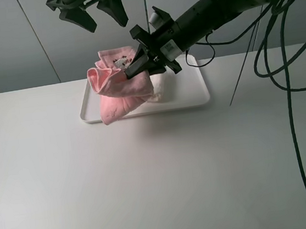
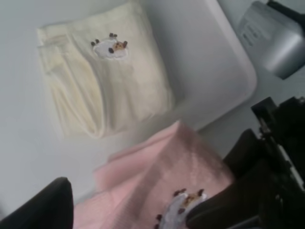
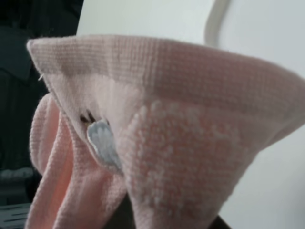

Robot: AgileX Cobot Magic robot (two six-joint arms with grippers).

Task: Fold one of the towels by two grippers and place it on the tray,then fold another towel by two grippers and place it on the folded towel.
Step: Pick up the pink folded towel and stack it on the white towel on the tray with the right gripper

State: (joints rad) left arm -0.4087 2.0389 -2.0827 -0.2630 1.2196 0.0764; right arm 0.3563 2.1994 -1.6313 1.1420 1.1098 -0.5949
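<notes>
The pink towel (image 1: 118,91) hangs crumpled over the left part of the white tray (image 1: 194,90), with my right gripper (image 1: 136,67) shut on its upper edge. In the right wrist view the pink towel (image 3: 167,143) fills the frame and hides the fingers. The cream towel (image 2: 105,81) lies folded flat on the tray (image 2: 209,71), its sheep patch facing up; in the exterior view only a bit of the cream towel (image 1: 160,87) shows behind the pink one. My left gripper (image 1: 107,24) hovers open above the tray's back left, holding nothing. One of its fingers (image 2: 43,205) shows beside the pink towel (image 2: 162,181).
The tray sits at the back middle of a white table (image 1: 149,176). Black cables (image 1: 287,77) hang down on the right. The right arm (image 1: 213,8) reaches in from the upper right across the tray.
</notes>
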